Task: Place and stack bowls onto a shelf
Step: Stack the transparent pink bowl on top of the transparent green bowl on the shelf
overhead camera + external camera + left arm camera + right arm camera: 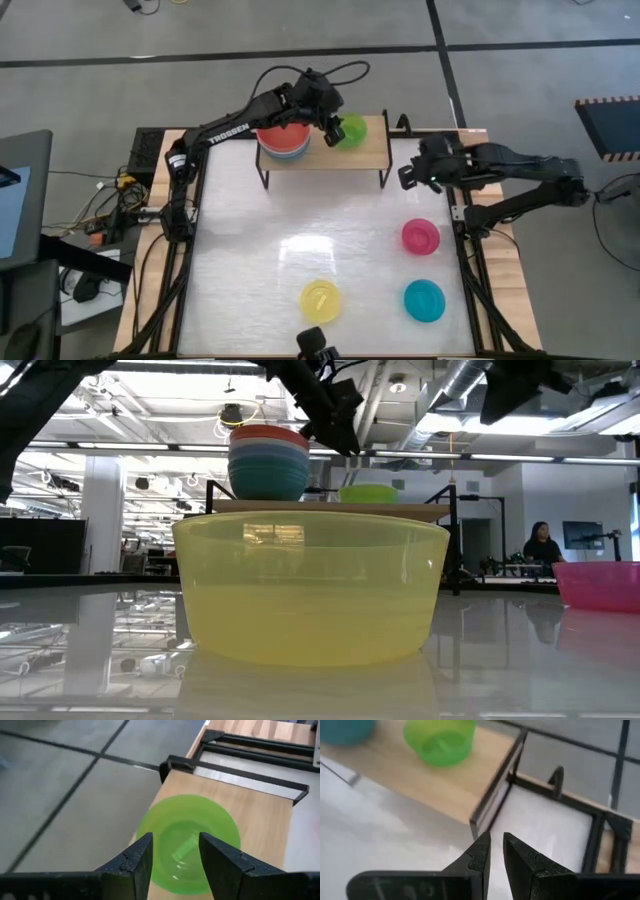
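Note:
The wooden shelf [372, 152] stands at the table's far edge. A stack of bowls with a red one on top [283, 140] rests on its left part. A lime green bowl [352, 130] sits upright on its base beside the stack. My left gripper [175, 840] is open just above the green bowl, clear of it in the low view [340, 425]. My right gripper [408, 176] is slightly open and empty, right of the shelf. Pink [420, 237], cyan [424, 300] and yellow [320, 300] bowls sit on the table.
The shelf's right part [260, 815] is bare wood. The black table frame [600, 820] runs beside my right gripper. The yellow bowl [310, 585] fills the near middle of the low view. A person [541, 545] sits far off in the room behind.

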